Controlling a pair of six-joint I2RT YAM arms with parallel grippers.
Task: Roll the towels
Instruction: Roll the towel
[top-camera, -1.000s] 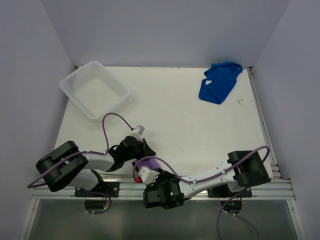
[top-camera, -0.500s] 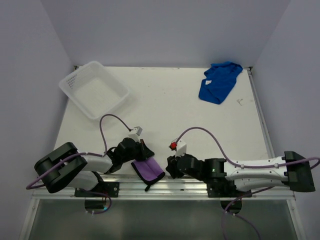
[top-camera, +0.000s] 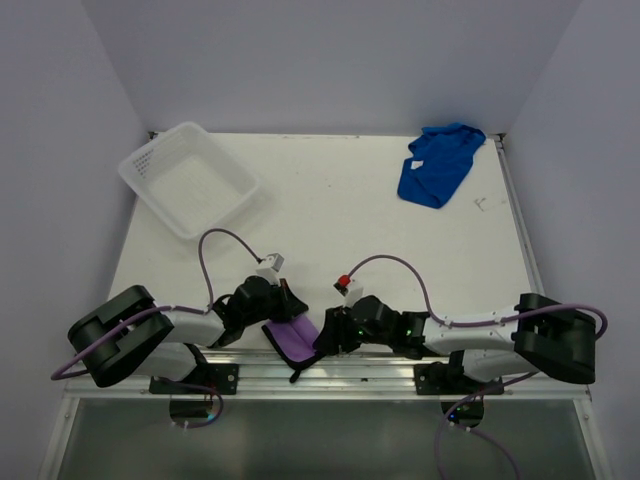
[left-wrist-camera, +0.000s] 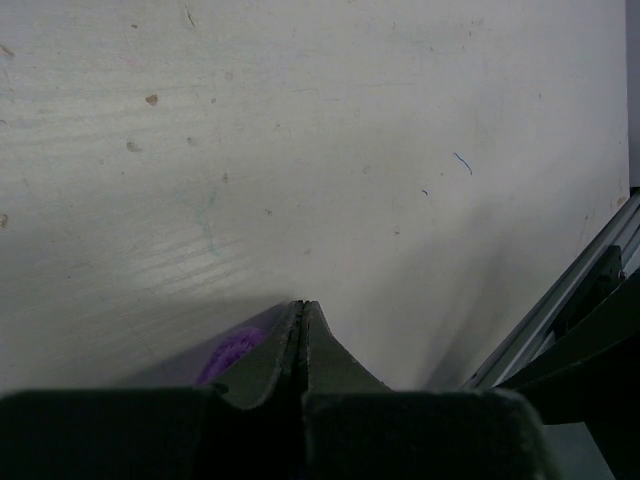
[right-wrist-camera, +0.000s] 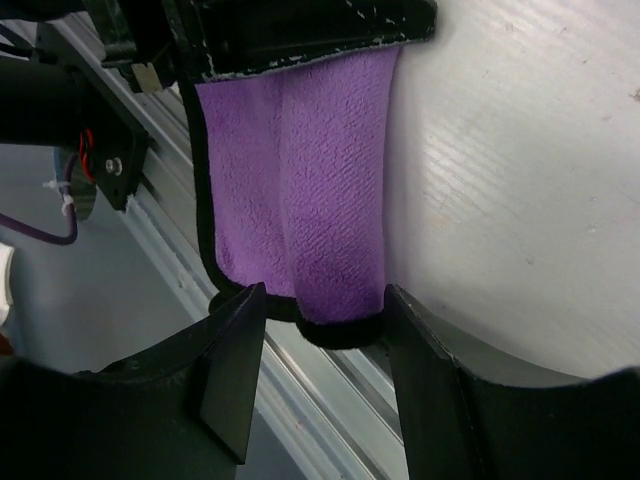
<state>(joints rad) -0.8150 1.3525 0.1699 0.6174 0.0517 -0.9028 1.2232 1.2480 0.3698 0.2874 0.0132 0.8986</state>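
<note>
The purple towel (top-camera: 297, 340) lies folded into a narrow strip at the table's front edge, its near end hanging over the metal rail. In the right wrist view the purple towel (right-wrist-camera: 310, 180) fills the centre. My left gripper (top-camera: 287, 306) is shut, and its fingers lie across the towel's far end. In the left wrist view (left-wrist-camera: 302, 310) no cloth shows between its tips, only a bit of purple (left-wrist-camera: 230, 350) beneath. My right gripper (top-camera: 326, 340) is open, and its fingers (right-wrist-camera: 235, 370) straddle the towel's near end. The blue towel (top-camera: 437, 165) lies crumpled at the far right.
A white plastic basket (top-camera: 188, 178) stands at the far left corner. The aluminium rail (top-camera: 400, 372) runs along the table's front edge beneath the grippers. Purple cables loop over both arms.
My right arm swung from over the towel out to the right, then came back left. Its open fingers now sit at the towel's near end. The towel is uncovered and the left gripper has stayed.
</note>
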